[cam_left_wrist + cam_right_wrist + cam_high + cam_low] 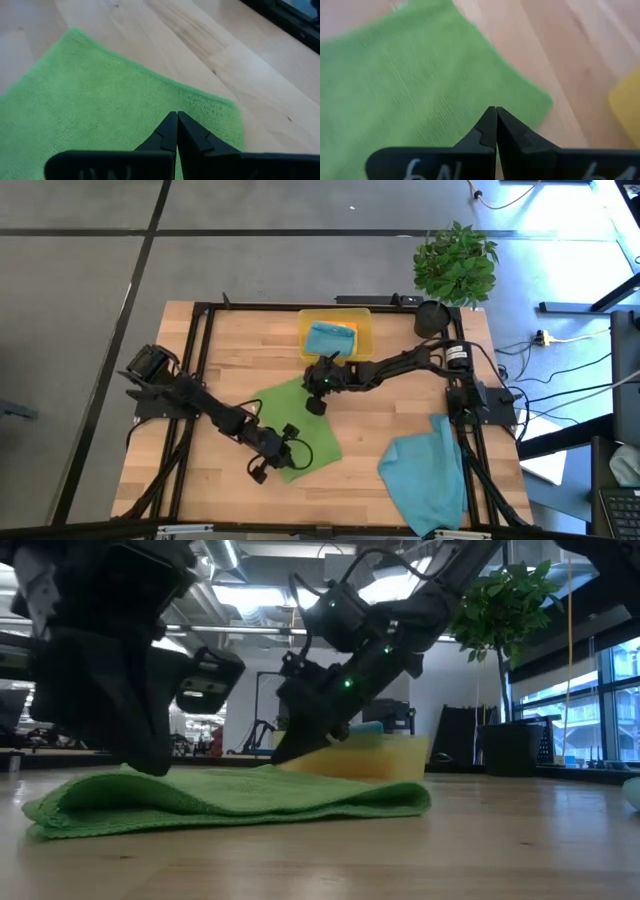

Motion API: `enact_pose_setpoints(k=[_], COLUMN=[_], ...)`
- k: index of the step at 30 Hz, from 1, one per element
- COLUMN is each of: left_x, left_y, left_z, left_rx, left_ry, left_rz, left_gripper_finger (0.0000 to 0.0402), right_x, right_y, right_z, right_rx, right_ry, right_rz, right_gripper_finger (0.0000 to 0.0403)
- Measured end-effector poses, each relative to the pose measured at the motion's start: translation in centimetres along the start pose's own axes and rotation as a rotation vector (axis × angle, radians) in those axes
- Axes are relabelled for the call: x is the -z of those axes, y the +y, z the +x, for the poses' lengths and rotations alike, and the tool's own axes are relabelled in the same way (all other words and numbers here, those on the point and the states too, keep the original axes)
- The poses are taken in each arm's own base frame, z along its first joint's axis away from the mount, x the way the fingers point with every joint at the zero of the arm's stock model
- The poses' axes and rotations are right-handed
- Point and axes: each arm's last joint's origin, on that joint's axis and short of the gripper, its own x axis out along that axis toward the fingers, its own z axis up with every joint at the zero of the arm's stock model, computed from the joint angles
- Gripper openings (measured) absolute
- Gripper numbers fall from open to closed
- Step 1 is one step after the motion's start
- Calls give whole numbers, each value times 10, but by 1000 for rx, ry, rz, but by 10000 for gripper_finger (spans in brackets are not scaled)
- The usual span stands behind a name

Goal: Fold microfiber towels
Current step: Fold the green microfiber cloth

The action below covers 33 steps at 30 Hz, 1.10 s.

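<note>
I press my left gripper (262,471), fingers closed and holding nothing, onto the near edge of the green towel (305,418), and my right gripper (316,406), also closed and empty, onto its far corner, likely to flatten the fold on the tabletop (220,350). I count four towels: this green one, a teal one (428,470) lying loose near my right, another teal one (330,338) folded in the yellow tray (364,332), with an orange one under it.

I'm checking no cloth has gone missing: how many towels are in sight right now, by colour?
Green towel, on the table under both grippers: 1
Teal-blue towels: 2, one loose at the table's edge, one folded in the yellow tray
Orange towel, under the folded one in the tray: 1
Total: 4 towels in sight
</note>
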Motion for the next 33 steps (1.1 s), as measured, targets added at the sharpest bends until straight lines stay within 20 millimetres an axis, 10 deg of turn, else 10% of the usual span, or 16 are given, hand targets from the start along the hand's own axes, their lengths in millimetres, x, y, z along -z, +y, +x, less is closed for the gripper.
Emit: enact_pose_setpoints(k=[13, 33], left_x=[3, 4], left_y=[5, 6], left_z=[2, 1], left_rx=[62, 79], left_ry=[9, 18], left_rz=[-58, -73], left_gripper_finger=[2, 1], right_x=[1, 2], right_y=[-22, -1], right_z=[4, 3], right_rx=[69, 6], right_ry=[6, 4], right_rz=[39, -82], right_gripper_finger=[6, 6])
